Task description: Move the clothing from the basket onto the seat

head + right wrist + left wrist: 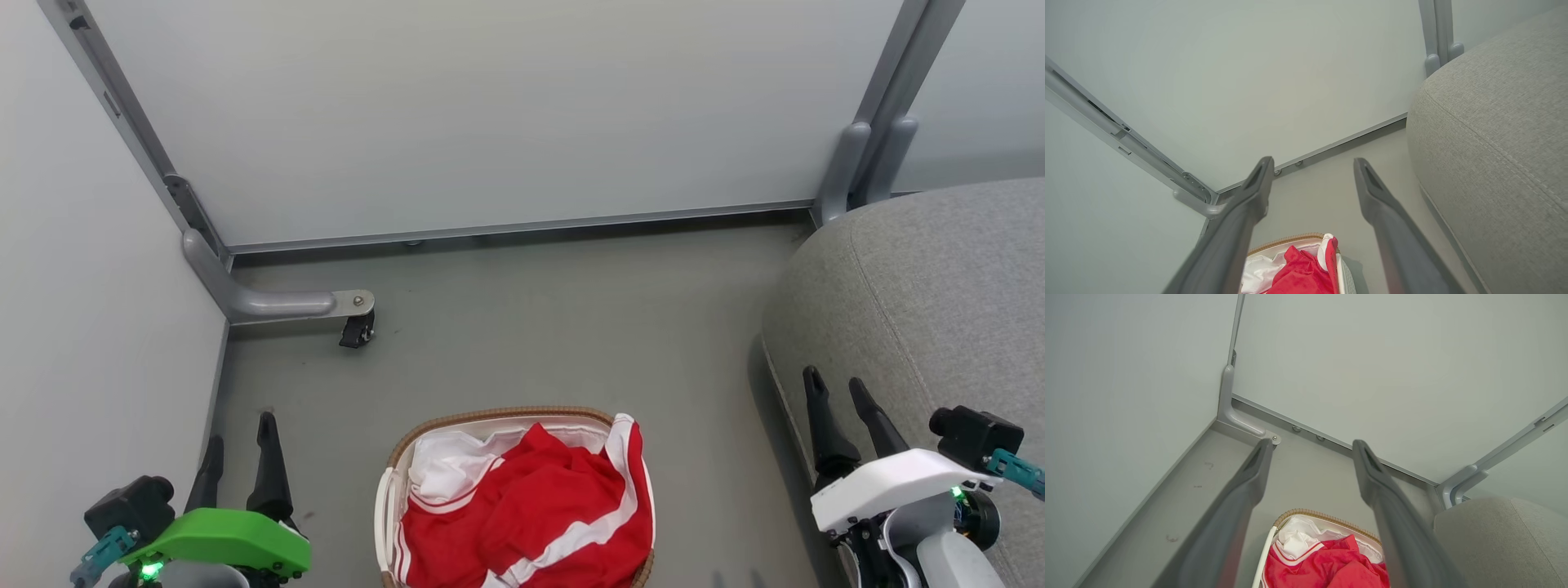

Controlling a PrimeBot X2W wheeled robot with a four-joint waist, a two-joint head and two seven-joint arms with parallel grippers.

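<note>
Enclosure: pale partition panels (490, 122) close off the far and left sides, standing on a grey floor (571, 327).

Seat (939, 286): grey woven cushion on the robot's right. Its surface is bare and no garment lies on it.

Basket (490, 415): stands on the floor low in the head view, left of the seat and apart from it. The frame's lower edge cuts it off, so its long axis cannot be confirmed.

Clothing (539, 506): all of it lies heaped inside the basket. One red-and-white fold is draped over the rim on the seat side. The task is judged not yet begun.

Left gripper (241, 430): fingers spread well apart, holding nothing, poised beside the left panel.

Right gripper (833, 377): fingers likewise wide apart and empty, set against the seat's near edge.

Governing relation: the basket sits between the two grippers, and both sets of fingertips point past it. Each arm must therefore draw back, move inward and go down to reach the heap. The two arms appear about equally near. In my assessment the right arm has the shorter carry to the seat, and the draped fold on that side is the readiest hold.
</note>
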